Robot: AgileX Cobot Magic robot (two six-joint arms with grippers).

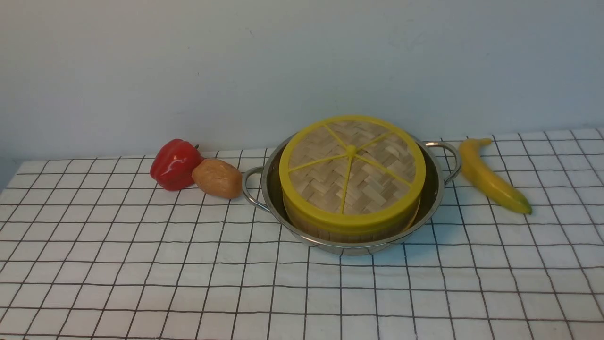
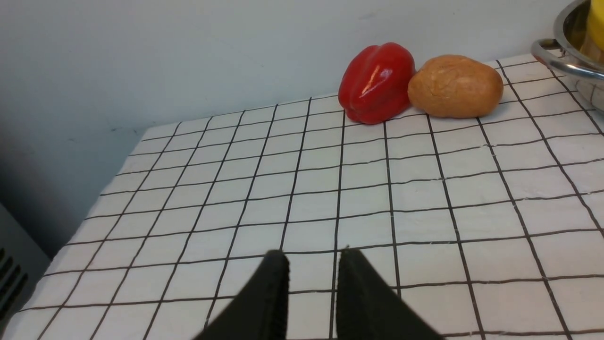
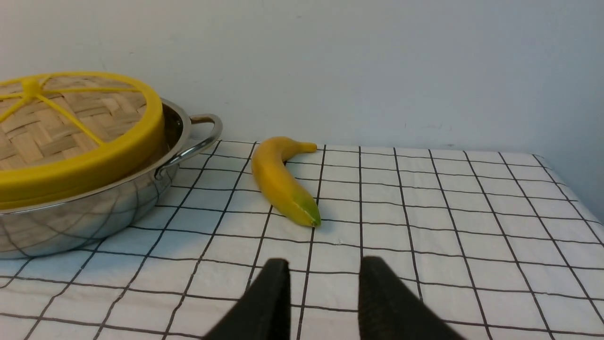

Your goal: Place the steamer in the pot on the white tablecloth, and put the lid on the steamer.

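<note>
The steel pot (image 1: 436, 189) stands on the white gridded tablecloth (image 1: 188, 283) at mid-table. The bamboo steamer (image 1: 330, 232) sits inside it; only its side wall shows. The woven lid (image 1: 351, 170) with yellow rim and spokes lies on top of the steamer and hides its contents. Neither gripper shows in the front view. My left gripper (image 2: 311, 257) is slightly open and empty over bare cloth, well left of the pot (image 2: 561, 56). My right gripper (image 3: 323, 267) is open and empty over cloth, to the right of the pot (image 3: 94, 212) and lid (image 3: 71, 123).
A red pepper (image 1: 174, 164) and a brown potato (image 1: 217, 178) lie just left of the pot's handle. A banana (image 1: 490, 177) lies to the pot's right. A pale wall runs behind the table. The cloth's left edge (image 2: 94, 198) drops off.
</note>
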